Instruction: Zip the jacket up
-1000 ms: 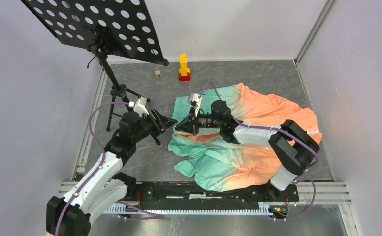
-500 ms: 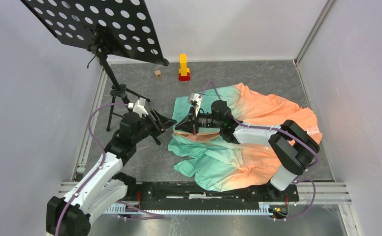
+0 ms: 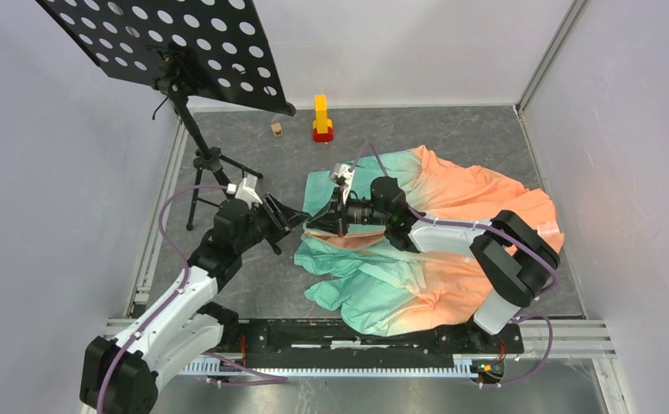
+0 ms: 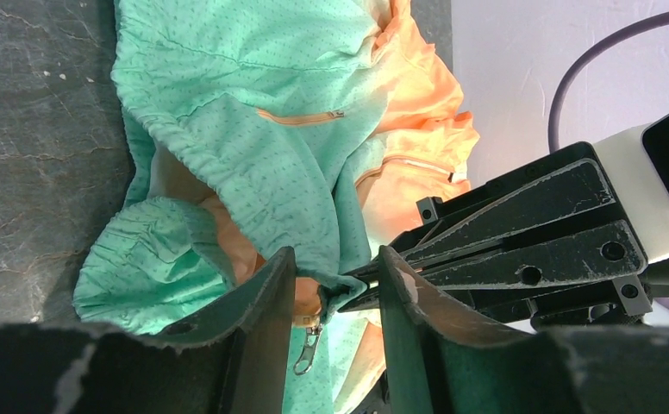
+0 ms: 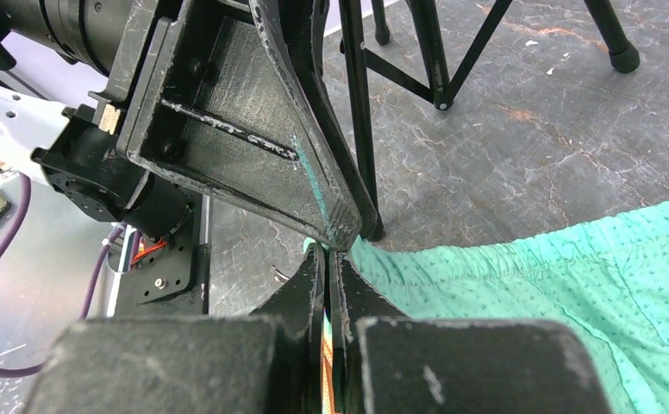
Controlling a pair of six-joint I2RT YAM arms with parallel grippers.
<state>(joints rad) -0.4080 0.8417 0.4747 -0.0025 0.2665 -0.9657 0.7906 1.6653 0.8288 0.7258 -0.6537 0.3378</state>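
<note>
The jacket (image 3: 452,250) lies crumpled on the grey table, mint green at the left and peach-orange at the right. My right gripper (image 3: 315,223) is shut on the jacket's left front edge and holds it raised; a strip of fabric shows between its fingers in the right wrist view (image 5: 325,254). My left gripper (image 3: 296,216) is open. In the left wrist view its fingers (image 4: 338,259) straddle the held green corner (image 4: 348,285). A metal zipper pull (image 4: 307,345) hangs below that corner. An orange pocket strip (image 4: 301,117) shows on the green fabric.
A black music stand (image 3: 176,52) on a tripod (image 3: 206,164) stands at the back left, its legs close to my left arm. A yellow and red block tower (image 3: 321,116) and a small wooden cube (image 3: 276,128) sit at the back. Metal rails edge the table.
My left arm has shifted slightly, bringing its open gripper a touch closer around the held jacket corner. The right arm and the jacket have not visibly moved.
</note>
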